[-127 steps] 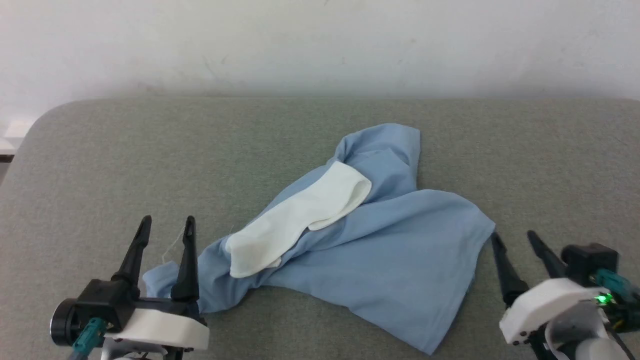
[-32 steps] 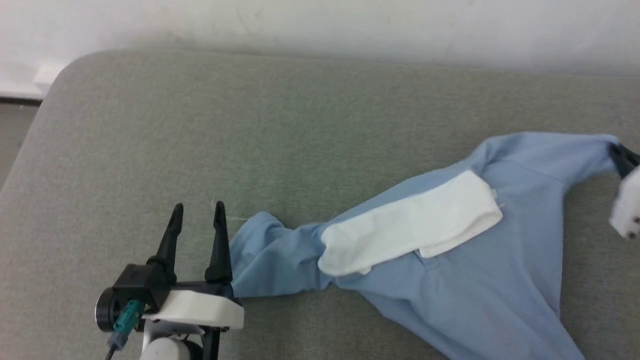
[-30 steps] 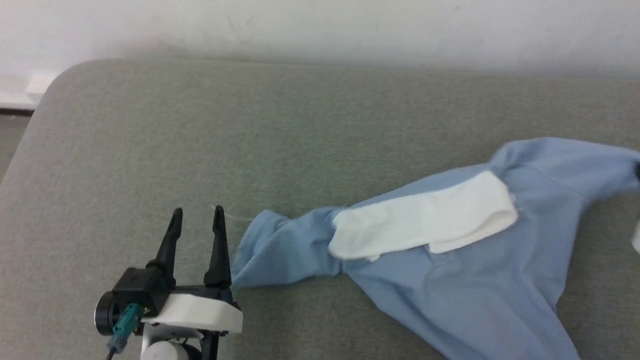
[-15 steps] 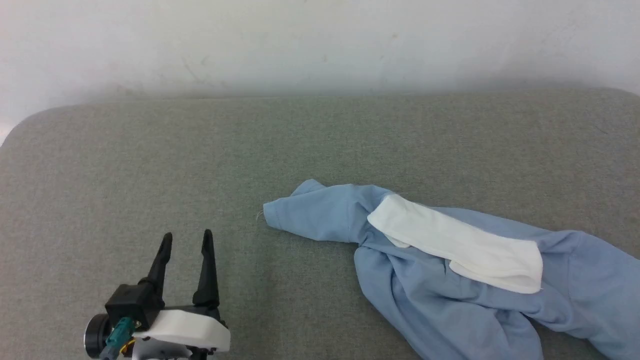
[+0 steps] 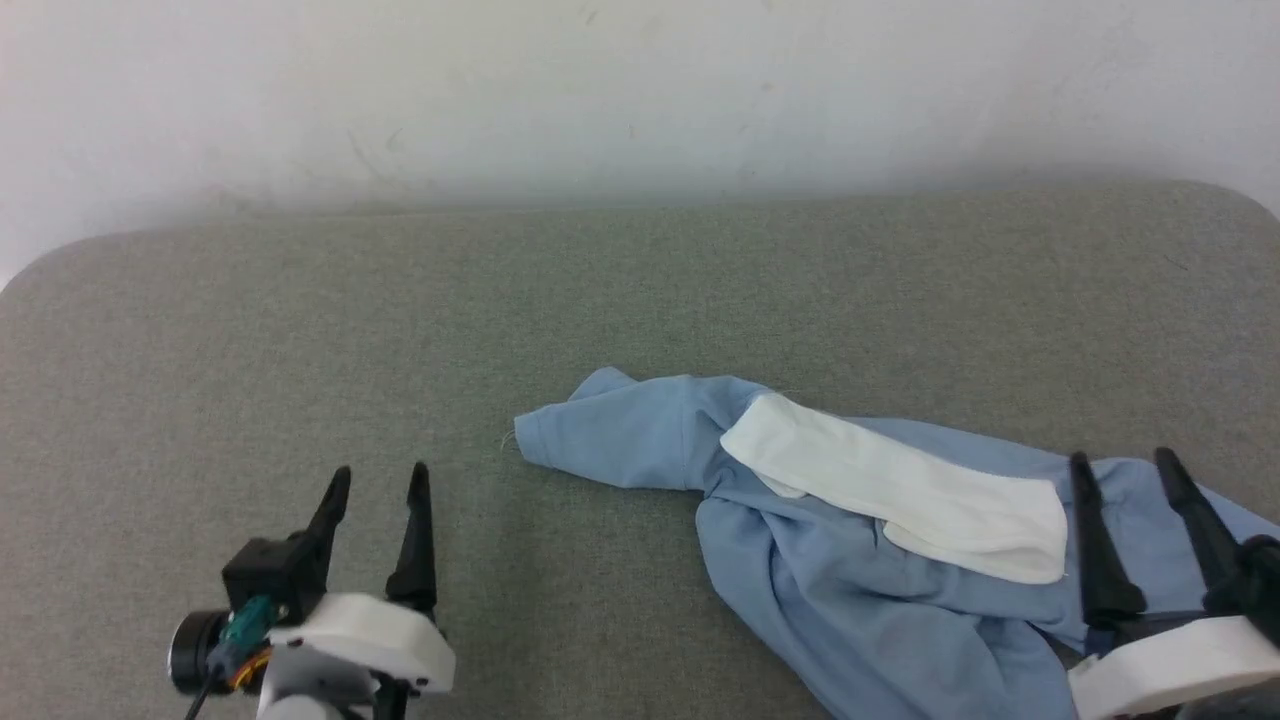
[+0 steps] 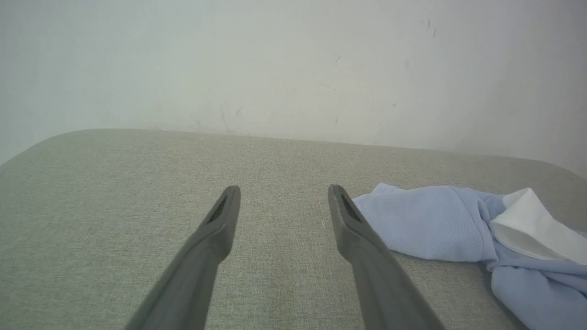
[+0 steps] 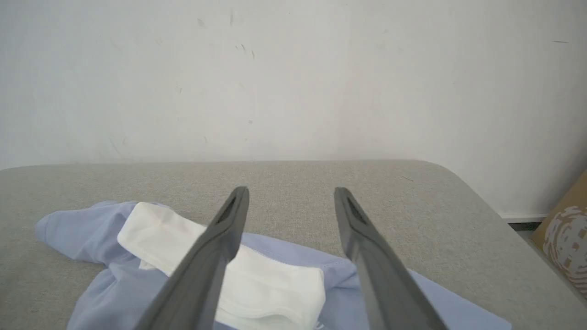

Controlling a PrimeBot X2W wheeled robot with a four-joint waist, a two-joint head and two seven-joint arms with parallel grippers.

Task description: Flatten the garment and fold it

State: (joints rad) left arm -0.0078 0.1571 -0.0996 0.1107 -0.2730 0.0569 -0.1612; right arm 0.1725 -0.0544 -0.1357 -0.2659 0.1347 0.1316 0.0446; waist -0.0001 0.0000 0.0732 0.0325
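The garment [image 5: 850, 590], a light blue knit shirt with a white collar band [image 5: 890, 485] lying across it, sits crumpled on the grey padded table [image 5: 300, 320], right of centre. One blue end [image 5: 600, 435] points left. My right gripper [image 5: 1120, 462] hovers open over the garment's right part, nothing between its fingers. In the right wrist view the garment [image 7: 105, 284] lies below the open right gripper [image 7: 291, 192]. My left gripper [image 5: 380, 475] stands open over bare table, left of the garment. From the left wrist, the garment [image 6: 422, 224] lies just right of the open left gripper [image 6: 284, 189].
A white wall [image 5: 640, 90] runs behind the table's far edge. The table's rounded right corner [image 7: 458, 178] drops off to the floor, where a brown cardboard box [image 7: 566, 224] stands.
The right gripper has opened and let go of the garment's blue end, which now lies slack on the table. The head camera has shifted, and the right gripper has come into view at lower right.
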